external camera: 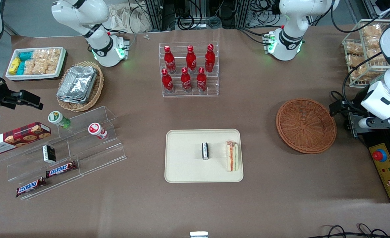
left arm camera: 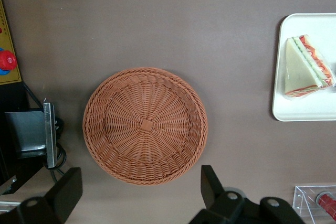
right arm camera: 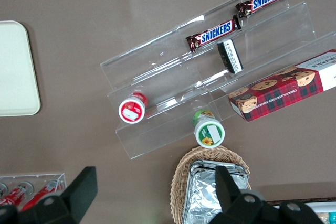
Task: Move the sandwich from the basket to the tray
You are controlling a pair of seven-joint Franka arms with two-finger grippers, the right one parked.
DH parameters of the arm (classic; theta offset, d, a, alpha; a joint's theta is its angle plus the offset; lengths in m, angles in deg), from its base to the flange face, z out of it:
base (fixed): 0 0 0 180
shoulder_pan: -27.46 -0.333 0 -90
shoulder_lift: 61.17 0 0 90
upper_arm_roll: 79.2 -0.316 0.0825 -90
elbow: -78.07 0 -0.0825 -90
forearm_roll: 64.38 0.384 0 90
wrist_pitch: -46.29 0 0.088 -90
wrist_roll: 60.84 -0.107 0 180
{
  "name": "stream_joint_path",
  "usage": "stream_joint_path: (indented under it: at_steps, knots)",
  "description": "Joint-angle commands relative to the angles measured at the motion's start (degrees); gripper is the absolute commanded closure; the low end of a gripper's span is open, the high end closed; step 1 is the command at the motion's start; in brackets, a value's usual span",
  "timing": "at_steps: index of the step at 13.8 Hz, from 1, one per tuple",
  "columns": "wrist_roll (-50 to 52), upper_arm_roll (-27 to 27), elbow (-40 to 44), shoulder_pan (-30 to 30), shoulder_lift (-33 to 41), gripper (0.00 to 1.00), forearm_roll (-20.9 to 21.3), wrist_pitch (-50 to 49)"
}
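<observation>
The sandwich [external camera: 231, 156] [left arm camera: 307, 66], a white-bread wedge with orange-red and green filling, lies on the cream tray [external camera: 185, 165] [left arm camera: 299, 111] near the rim that faces the basket. The reddish-brown wicker basket [external camera: 306, 125] [left arm camera: 145, 125] stands beside the tray toward the working arm's end of the table, and nothing lies in it. My left gripper [external camera: 355, 124] [left arm camera: 139, 190] hangs above the table just past the basket's outer rim. It is open, its fingers spread wide with nothing between them.
A small black-and-white packet [external camera: 205, 150] lies in the tray's middle. A clear rack of red bottles [external camera: 189, 69] stands farther from the front camera than the tray. A control box with a red button [external camera: 379, 155] sits by the working arm. A wire rack of snacks [external camera: 363, 49] stands nearby.
</observation>
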Motion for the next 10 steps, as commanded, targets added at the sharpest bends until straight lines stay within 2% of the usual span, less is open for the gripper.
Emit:
stream_joint_path:
  at_steps: [1,10]
  knots:
    - [0.5,0.2,0.8,-0.6,-0.4,0.00,-0.9,0.1]
    - [0.6,0.2,2.1,-0.6,-2.2,0.00,-0.8,0.1]
